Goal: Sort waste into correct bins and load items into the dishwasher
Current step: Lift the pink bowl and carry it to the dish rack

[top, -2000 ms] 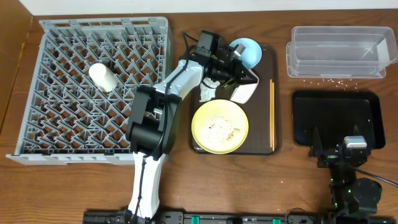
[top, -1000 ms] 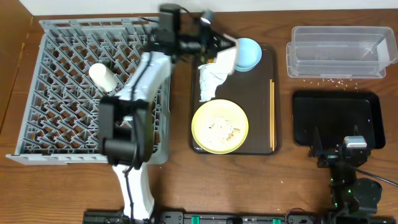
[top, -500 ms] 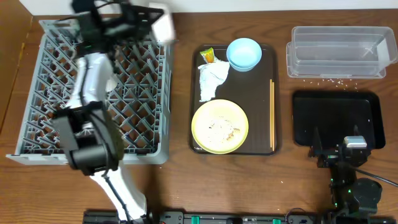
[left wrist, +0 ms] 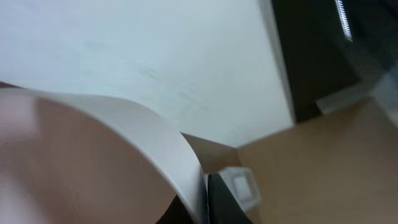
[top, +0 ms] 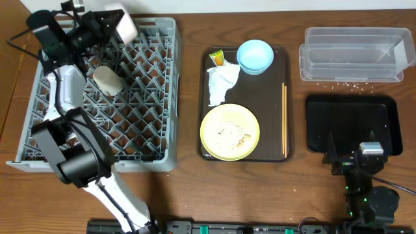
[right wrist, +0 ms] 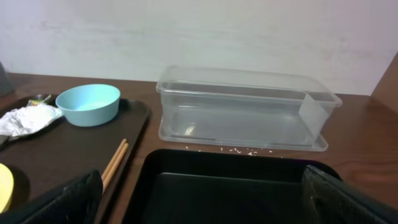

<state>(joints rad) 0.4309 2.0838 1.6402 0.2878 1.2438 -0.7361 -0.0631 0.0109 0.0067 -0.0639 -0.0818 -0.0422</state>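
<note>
A: State of left claw (top: 109, 27)?
B: Clenched on white bowl (top: 123, 25), held over far edge of grey dish rack (top: 130, 117). Wrist view blurred, mostly pale bowl rim.
A: Elsewhere in rack?
B: Noted small white cup (top: 107, 79) on its side, just on near side of that bowl.
A: State of right claw (right wrist: 200, 190)?
B: Released, fingers (right wrist: 56, 199) wide apart, low over near edge of black tray (top: 354, 120).
A: Contents of brown serving tray (top: 270, 91)?
B: Recorded light blue bowl (top: 255, 56) at far end, wrapper (top: 216, 58) near it, crumpled napkin (top: 221, 84) just beside wrapper, yellow plate (top: 211, 123) with crumbs (top: 231, 134) at near end, chopsticks (top: 283, 120) along right edge.
A: Position of clear tub (top: 354, 55)?
B: Beyond black tray, apart from it; loose grains (top: 338, 82) on surface (top: 195, 188) between.
</note>
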